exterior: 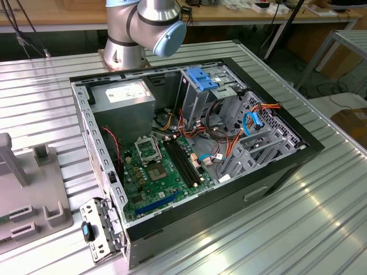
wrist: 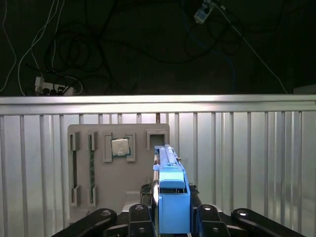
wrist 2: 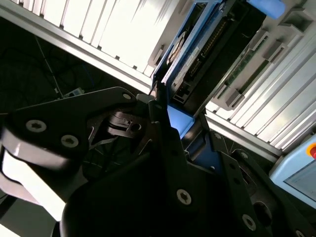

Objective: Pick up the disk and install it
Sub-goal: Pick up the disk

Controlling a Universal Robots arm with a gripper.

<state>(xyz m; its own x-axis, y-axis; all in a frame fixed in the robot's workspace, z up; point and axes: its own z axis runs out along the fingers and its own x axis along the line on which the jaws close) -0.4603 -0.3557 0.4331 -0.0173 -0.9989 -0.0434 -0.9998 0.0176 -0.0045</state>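
exterior view: the open computer case (exterior: 275,166) sits mid-frame on the ribbed table (exterior: 321,217). the arm (exterior: 143,26) stands at upper centre, and a grey tray (exterior: 34,189) lies at the exterior view's left edge.

second wrist view: the gripper (wrist 2: 170,128) pinches the disk (wrist 2: 207,44) edge-on, its blue rail between the black fingers, over the tray.

first wrist view: here the tray's processor (wrist: 120,147) and memory stick (wrist: 91,168) are visible too, with cables (wrist: 74,59) on the dark floor beyond the table.

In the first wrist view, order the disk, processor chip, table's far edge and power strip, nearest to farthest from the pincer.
1. disk, gripped in the pincer.
2. processor chip, on the grey tray.
3. table's far edge, past the tray.
4. power strip, beyond that edge.
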